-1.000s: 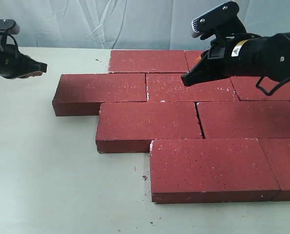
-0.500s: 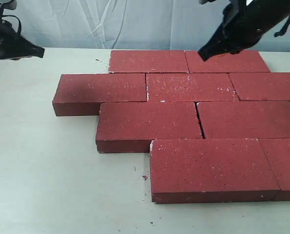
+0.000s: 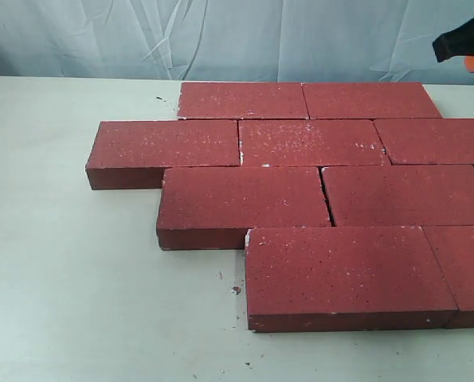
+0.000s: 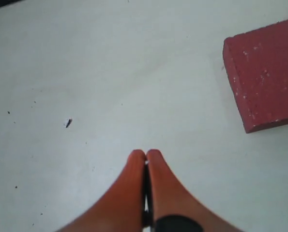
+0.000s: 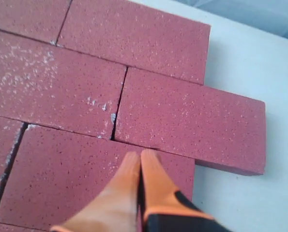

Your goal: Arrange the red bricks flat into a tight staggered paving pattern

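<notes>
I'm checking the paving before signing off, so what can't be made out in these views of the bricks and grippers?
- Exterior view: the right edge crops the rightmost red bricks, so the pattern's full extent is unknown.
- Exterior view: the right gripper is mostly outside the frame.
- Left wrist view: past the left gripper, only part of one red brick shows; the edge crops it.
</notes>
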